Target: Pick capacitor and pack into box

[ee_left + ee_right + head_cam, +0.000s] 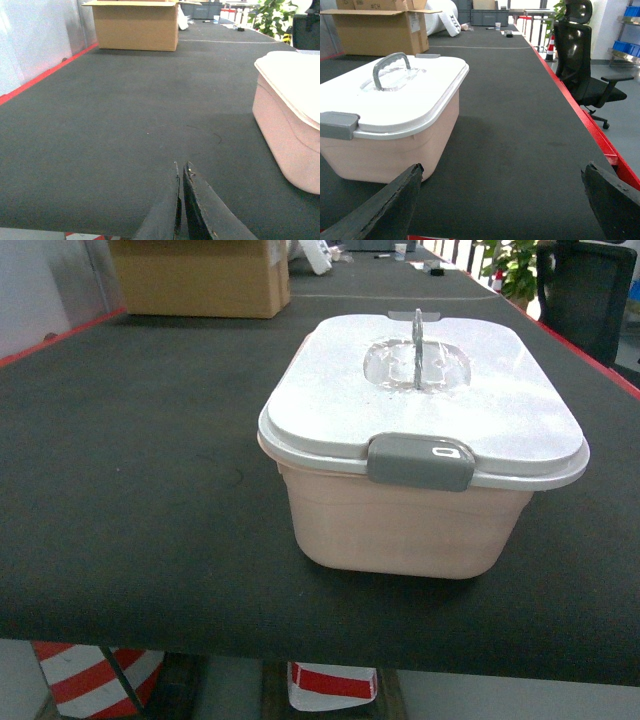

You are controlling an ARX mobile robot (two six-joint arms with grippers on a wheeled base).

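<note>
Pink plastic fills the middle of my forward view: the box (400,525) sits on the dark table (130,480), its white lid (330,400) pressed down over the rim and a grey latch clip (420,462) folded over the near edge. A grey handle (417,338) stands upright out of a clear recess in the middle of the lid. From my right wrist the same box lies to the left and ahead, near my fingers but not touching them, with its lid on and another grey clip showing at the corner. My right gripper (502,192) is spread wide, one dark fingertip (395,192) low on the left and the other low on the right, with bare table between them and nothing held. My left gripper (180,172) is closed, its two black fingers meeting with only a hairline seam between them, and I see nothing caught in it; it hangs low over the table surface, well to the left of the box, whose pink wall and white rim show at the right edge of that wrist view. I cannot see any capacitor in these views. A brown cardboard carton (200,275) stands at the far left of the table, well apart from the box. A black office chair (580,60) stands beyond the table's red edge on the right, and a green plant (515,265) shows at the far end.
</note>
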